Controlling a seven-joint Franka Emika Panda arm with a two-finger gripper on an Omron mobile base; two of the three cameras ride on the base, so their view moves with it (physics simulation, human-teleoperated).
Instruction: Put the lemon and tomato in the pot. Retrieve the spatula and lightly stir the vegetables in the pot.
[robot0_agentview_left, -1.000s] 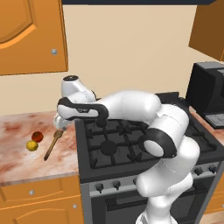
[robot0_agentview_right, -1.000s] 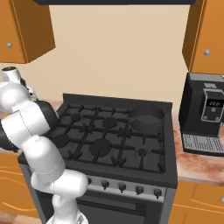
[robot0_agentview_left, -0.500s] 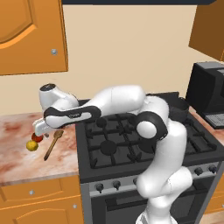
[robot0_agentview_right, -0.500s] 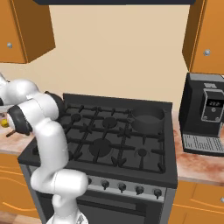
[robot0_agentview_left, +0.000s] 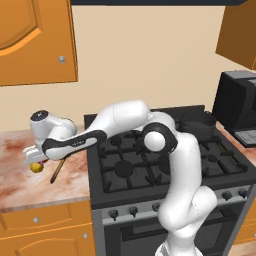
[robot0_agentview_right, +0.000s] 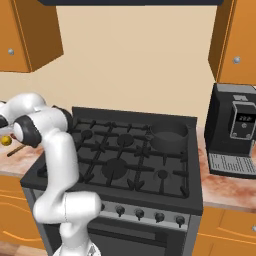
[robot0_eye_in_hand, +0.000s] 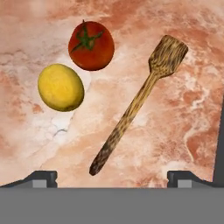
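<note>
Step in hand: approach for the first pick; nothing is in the pot (robot0_agentview_right: 169, 135) yet.

Gripper (robot0_eye_in_hand: 112, 178) hangs over the counter (robot0_agentview_left: 25, 180) left of the stove (robot0_agentview_right: 125, 160), looking straight down. Fingers (robot0_eye_in_hand: 41, 177) are spread wide, one tip at each lower corner of the hand view, with nothing between them.

Lemon (robot0_eye_in_hand: 61, 87) and tomato (robot0_eye_in_hand: 91, 45) lie on the counter, just beside each other, near touching. Spatula (robot0_eye_in_hand: 141, 101) lies flat near them, apart from both, its head on the tomato's side. From the left base view the lemon (robot0_agentview_left: 35, 167) shows just under the hand, with the spatula handle (robot0_agentview_left: 56, 170) beside it. The pot sits on the back right burner, well apart from all three.

Judgement: next move calls for centring the spread fingers over one fruit, probably the lemon, then descending and closing. Risk: the fruits are round and close together, so a finger could nudge the tomato and set it rolling.
</note>
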